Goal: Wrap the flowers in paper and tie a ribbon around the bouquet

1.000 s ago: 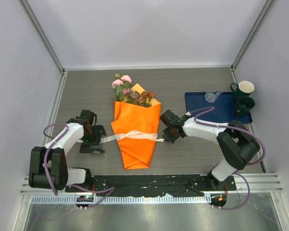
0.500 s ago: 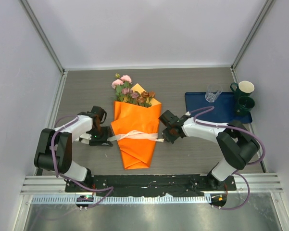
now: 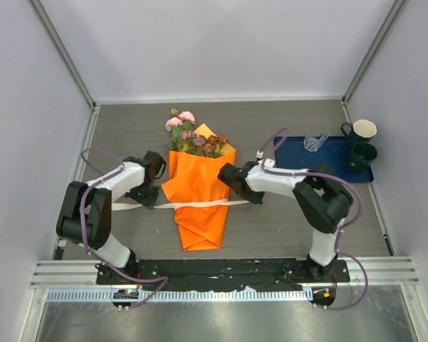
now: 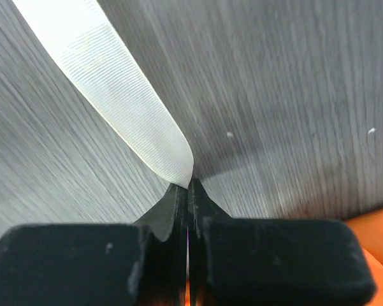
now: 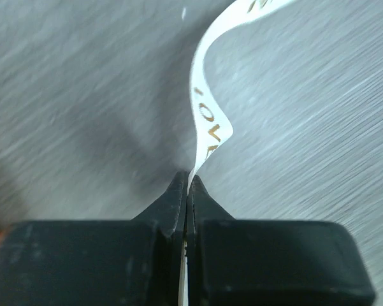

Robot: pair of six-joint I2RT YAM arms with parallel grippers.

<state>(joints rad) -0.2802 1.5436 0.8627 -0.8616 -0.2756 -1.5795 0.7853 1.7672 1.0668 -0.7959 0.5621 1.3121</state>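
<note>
A bouquet lies in the middle of the grey wood-grain worktop [image 3: 285,235]. Its cone of bright orange paper [image 3: 199,178] has its tip towards 6 o'clock, and the small pink and brownish flowers [image 3: 189,135] with green leaves stick out at 12 o'clock. A narrow, flat cream-white ribbon [image 3: 199,204] crosses the cone from 9 to 3 o'clock and runs onto the worktop on both sides. At 9 o'clock of the cone the left tool [image 4: 188,188] is pinched tight on the ribbon. At 3 o'clock the right tool [image 5: 187,182] is clamped on the ribbon's gold-lettered end. A dark blue tray [image 3: 292,160] sits at 2 o'clock.
</note>
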